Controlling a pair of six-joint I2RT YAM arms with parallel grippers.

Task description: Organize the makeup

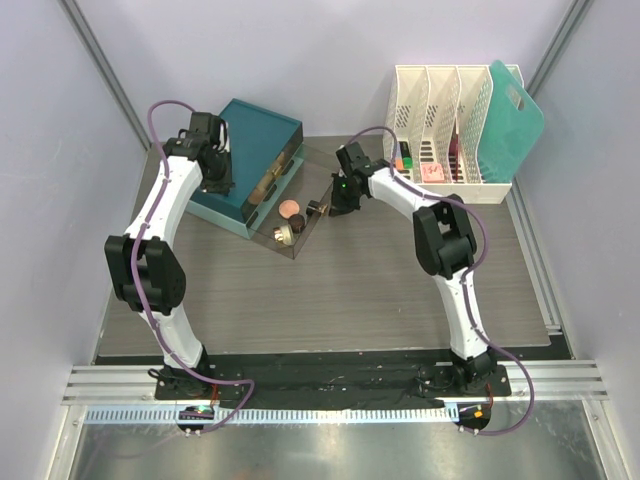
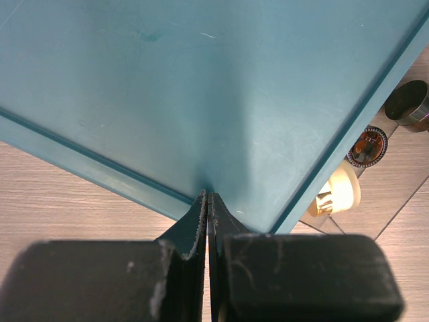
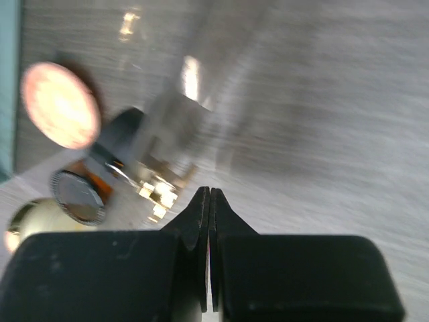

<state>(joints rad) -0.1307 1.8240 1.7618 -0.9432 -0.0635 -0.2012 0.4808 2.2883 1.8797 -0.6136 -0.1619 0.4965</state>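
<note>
The makeup lies in a clear drawer (image 1: 300, 225) pulled out of the teal box (image 1: 255, 140): a peach compact (image 1: 290, 208), a dark jar (image 1: 283, 235) and a small bottle (image 1: 318, 209). My left gripper (image 1: 218, 180) is shut and empty, its tips resting on the teal box lid (image 2: 201, 87); the left wrist view also shows a dark jar (image 2: 409, 104) and a beige tube (image 2: 338, 194). My right gripper (image 1: 338, 208) is shut and empty at the middle of the drawer's front panel. The blurred right wrist view shows the compact (image 3: 60, 104), a dark jar (image 3: 79, 196) and a black and gold bottle (image 3: 164, 151) just ahead of its tips (image 3: 209, 191).
A white slotted rack (image 1: 440, 130) stands at the back right with small items in its slots and a teal board (image 1: 515, 120) leaning on it. Grey walls close in on both sides. Bare wood tabletop (image 1: 330, 300) lies in front of the drawer.
</note>
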